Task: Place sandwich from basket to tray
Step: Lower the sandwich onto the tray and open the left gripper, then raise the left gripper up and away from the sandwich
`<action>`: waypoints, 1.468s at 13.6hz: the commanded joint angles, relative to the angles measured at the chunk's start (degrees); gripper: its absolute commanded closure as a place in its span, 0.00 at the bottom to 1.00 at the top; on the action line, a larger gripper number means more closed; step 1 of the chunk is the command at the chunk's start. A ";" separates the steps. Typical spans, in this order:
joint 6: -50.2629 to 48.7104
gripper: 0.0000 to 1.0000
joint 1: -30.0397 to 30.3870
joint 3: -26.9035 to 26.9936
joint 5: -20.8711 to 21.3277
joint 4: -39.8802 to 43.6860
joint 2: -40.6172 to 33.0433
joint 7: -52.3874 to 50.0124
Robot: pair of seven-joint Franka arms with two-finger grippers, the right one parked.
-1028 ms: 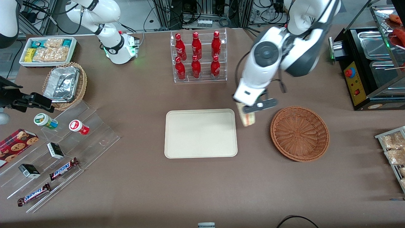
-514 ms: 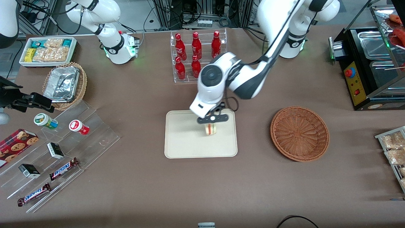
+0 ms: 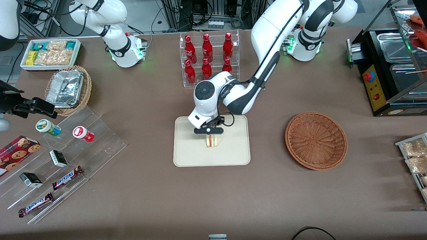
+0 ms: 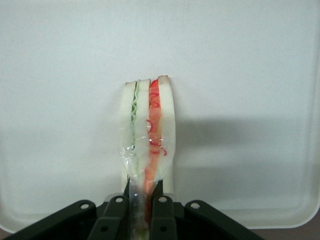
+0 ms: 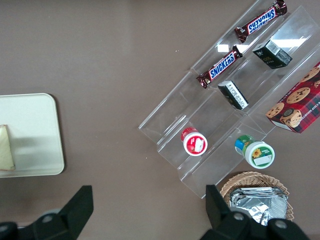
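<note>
Glossy white arm point(image 3: 267, 30) with dark grey joints, thin black cable, black two-finger hand point(image 3: 209, 132).

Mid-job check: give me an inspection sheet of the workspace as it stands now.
Surface: brown table.
Job's things: sandwich over the tray, edge-on; contact with tray unclear. Basket holds nothing, toward the working arm's end.
Clutter: bottle rack, foil-tray basket, snack bin, acrylic steps with snacks.
Grippers: gripper above the tray, shut on sandwich.
Cables: black cable at the table's near edge.
Surroundings: food warmer at the working arm's end.
</note>
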 commanded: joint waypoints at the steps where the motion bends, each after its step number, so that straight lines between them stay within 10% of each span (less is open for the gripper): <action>1: -0.79 1.00 -1.05 0.92 1.01 3.43 2.03 -1.07; 4: -0.79 0.86 -0.97 1.01 1.01 3.43 1.95 -0.98; 6: -0.88 0.10 -1.05 1.10 1.28 3.35 1.95 -0.98; 7: -1.14 0.01 -0.88 1.10 1.45 3.26 1.60 -0.89; 20: -30.47 0.01 8.95 1.10 -1.36 2.30 -23.95 -4.68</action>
